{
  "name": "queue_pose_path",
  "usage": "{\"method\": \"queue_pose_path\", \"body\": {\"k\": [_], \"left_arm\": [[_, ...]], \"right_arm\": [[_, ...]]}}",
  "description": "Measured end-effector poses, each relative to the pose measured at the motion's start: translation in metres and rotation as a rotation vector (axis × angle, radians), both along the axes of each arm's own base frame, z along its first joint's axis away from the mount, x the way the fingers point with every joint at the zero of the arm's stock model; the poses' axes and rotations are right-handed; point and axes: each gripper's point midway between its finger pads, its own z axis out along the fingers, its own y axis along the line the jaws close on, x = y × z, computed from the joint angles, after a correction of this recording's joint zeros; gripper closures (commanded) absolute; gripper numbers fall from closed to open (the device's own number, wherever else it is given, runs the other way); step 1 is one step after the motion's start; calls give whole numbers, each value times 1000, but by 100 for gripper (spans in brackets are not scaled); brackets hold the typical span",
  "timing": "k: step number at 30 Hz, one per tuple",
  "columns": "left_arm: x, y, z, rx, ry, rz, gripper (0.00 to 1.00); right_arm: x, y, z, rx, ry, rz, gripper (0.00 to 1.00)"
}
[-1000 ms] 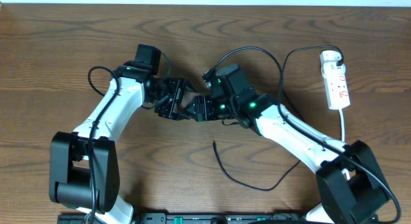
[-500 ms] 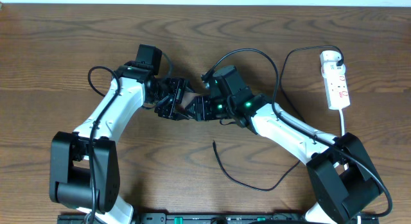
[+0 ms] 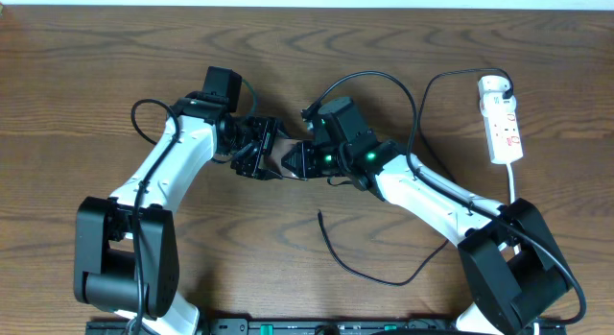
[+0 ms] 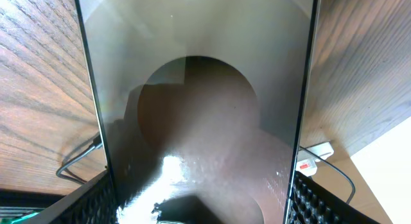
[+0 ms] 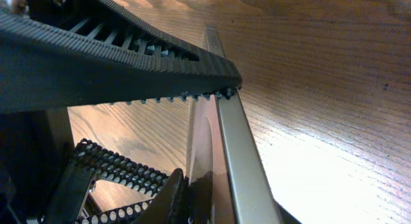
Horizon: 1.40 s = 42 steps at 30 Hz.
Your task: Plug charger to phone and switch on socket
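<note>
**Phone between both grippers**

The left gripper (image 3: 263,155) is clamped on the phone (image 3: 288,159), textured pads (image 4: 90,201) pressed to both long edges. The right gripper (image 3: 305,162) meets the phone's other end; one ribbed finger (image 5: 128,63) touches its metal edge, but whether it grips cannot be told. The charger (image 3: 369,275) lies on the table (image 3: 96,66), its tip well apart from the phone. The socket (image 3: 502,124) sits far right, its red markings too small to read.

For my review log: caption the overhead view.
Left gripper holds phone, right gripper meets it; charger tip lies loose, socket far right.
</note>
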Motion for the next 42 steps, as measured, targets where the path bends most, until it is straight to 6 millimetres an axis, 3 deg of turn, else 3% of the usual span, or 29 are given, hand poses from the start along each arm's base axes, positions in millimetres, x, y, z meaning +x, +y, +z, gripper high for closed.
{"method": "queue_pose_path", "body": {"k": [7,19,20,24,27,31,36,42], "left_arm": [[-2,-8,6,-30,-2,-17,93],[2,-4,9,-23,-15,-6,92],[2,-4,9,-24,-15,-6,88],[3,-6,10,-35,-19,-11,51],[2,-8,12,-53,-17,-15,32],[6,-5,16,-78,-33,-13,14],[22,-4,26,-131,-117,-26,11],[43,-11,44,-195,-301,-104,11]], "right_arm": [[-1,-1,-8,-13,19,-4,99],[2,-5,-8,-16,19,-21,99],[3,-5,-8,-16,18,-21,99],[2,-4,-8,-15,18,-19,99],[2,-4,-8,-14,20,-18,99],[1,-4,-8,-15,22,-17,99],[4,-8,-8,-12,27,-25,99],[24,-29,-7,-3,36,-87,99]]}}
